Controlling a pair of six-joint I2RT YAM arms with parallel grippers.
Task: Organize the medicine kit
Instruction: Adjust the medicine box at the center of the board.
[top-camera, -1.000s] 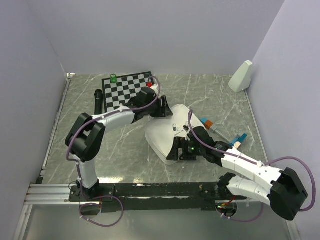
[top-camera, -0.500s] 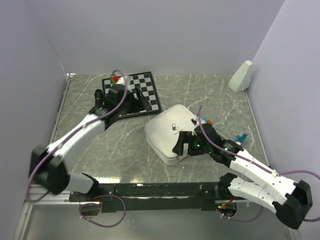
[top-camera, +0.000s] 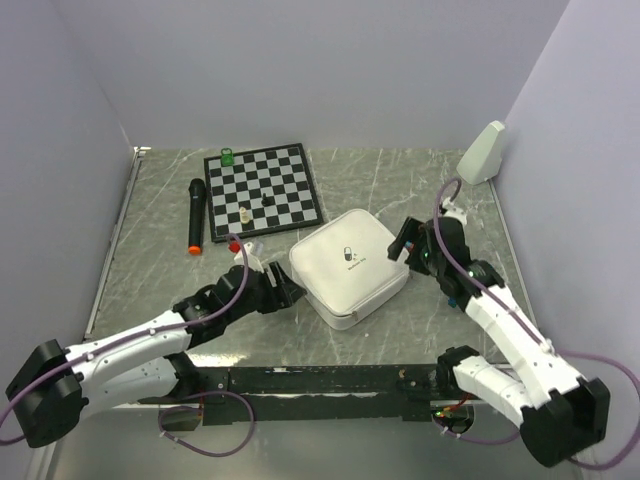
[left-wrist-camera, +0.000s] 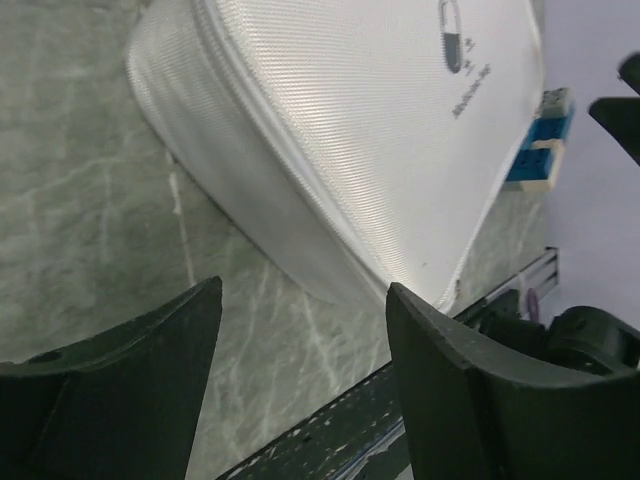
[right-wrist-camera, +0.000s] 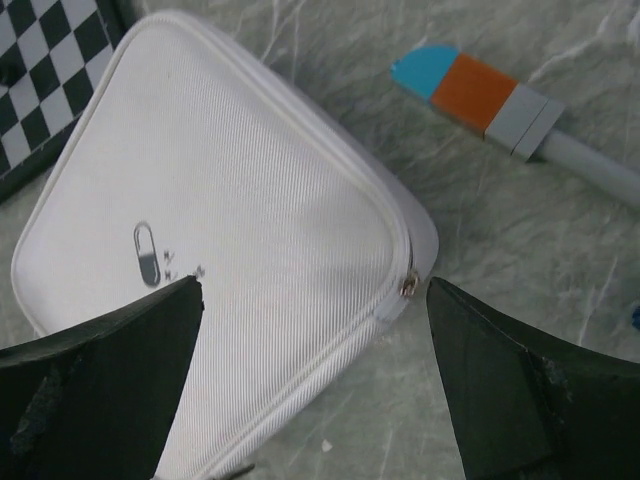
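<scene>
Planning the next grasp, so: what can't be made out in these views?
- What is inside the white square soft-shell medicine kit: its closed zip lid hides it in every view.
- The blue, orange and grey marker: the right wrist view's edge cuts off its far end.
- The small pieces on the black-and-white chessboard: too small to identify in the top view.
- The print beside the pill logo: too small to read in any view.
</scene>
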